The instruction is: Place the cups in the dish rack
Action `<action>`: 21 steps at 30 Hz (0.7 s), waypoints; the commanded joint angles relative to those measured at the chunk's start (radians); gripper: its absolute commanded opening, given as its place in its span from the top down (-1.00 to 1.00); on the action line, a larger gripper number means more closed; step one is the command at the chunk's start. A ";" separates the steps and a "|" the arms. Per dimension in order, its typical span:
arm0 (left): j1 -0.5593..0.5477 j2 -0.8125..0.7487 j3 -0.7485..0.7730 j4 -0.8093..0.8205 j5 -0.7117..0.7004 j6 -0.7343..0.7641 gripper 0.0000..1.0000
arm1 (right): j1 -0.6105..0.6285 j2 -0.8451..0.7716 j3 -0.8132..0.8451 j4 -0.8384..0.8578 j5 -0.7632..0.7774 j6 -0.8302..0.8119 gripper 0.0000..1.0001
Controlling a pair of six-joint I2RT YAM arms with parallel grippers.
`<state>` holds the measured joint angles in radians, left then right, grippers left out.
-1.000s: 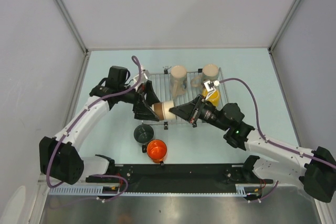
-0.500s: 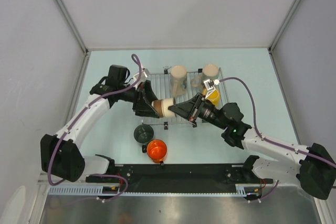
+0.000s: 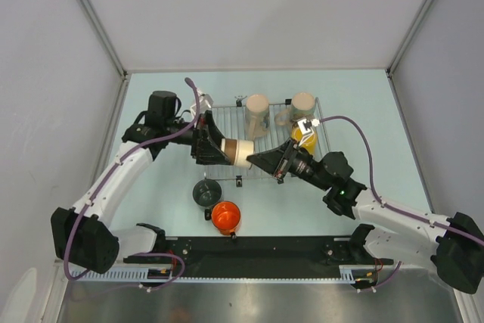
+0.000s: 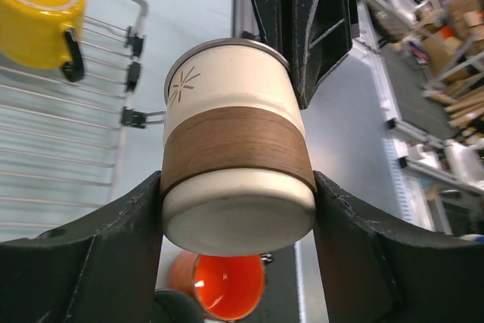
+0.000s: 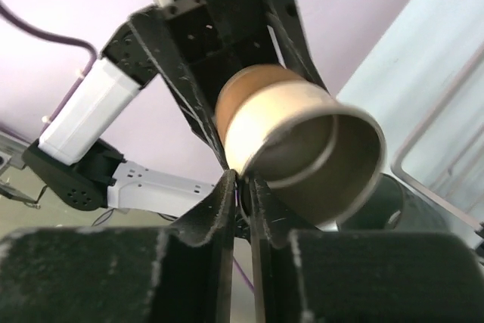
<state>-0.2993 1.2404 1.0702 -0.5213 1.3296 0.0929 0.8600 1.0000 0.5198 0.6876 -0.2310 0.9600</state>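
A cream mug with a brown band and a steel rim [image 3: 240,152] lies on its side in the air over the near edge of the dish rack [image 3: 265,130]. My left gripper [image 3: 227,152] is shut on the mug's base end, one finger on each side [image 4: 238,191]. My right gripper [image 3: 259,159] is shut on the mug's rim, one finger inside and one outside [image 5: 243,184]. Two beige mugs [image 3: 257,108] [image 3: 303,104] and a yellow mug [image 3: 305,139] sit on the rack. A dark grey-green mug [image 3: 206,191] and an orange mug [image 3: 225,216] stand on the table.
The rack's wire bars and black clips show in the left wrist view [image 4: 130,117], with the yellow mug [image 4: 38,11] at the top left and the orange mug [image 4: 227,293] below. White walls enclose the table on three sides.
The mug has shifted slightly right and away from the arm bases, with both grippers staying on it. The left arm's wrist has swung left.
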 commanded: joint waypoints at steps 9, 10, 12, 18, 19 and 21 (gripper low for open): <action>0.055 -0.064 0.076 0.050 -0.494 0.097 0.99 | -0.032 -0.157 0.014 -0.376 0.097 -0.064 -0.28; 0.049 -0.052 0.089 0.043 -0.548 0.111 0.99 | -0.032 -0.181 0.028 -0.451 0.135 -0.090 -0.30; 0.037 0.011 0.138 0.012 -0.682 0.161 0.99 | -0.030 -0.268 0.042 -0.522 0.183 -0.116 -0.32; -0.052 0.247 0.308 -0.060 -1.099 0.283 0.99 | -0.032 -0.448 0.065 -0.681 0.306 -0.184 -0.32; -0.069 0.278 0.336 -0.075 -1.151 0.298 0.99 | -0.032 -0.475 0.065 -0.721 0.317 -0.187 -0.33; -0.081 0.390 0.446 -0.142 -1.190 0.333 0.99 | -0.030 -0.492 0.063 -0.740 0.328 -0.196 -0.33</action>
<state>-0.3416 1.4975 1.3422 -0.5587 0.3820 0.3122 0.8314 0.5468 0.5468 0.0563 0.0208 0.8169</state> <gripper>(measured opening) 0.720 0.664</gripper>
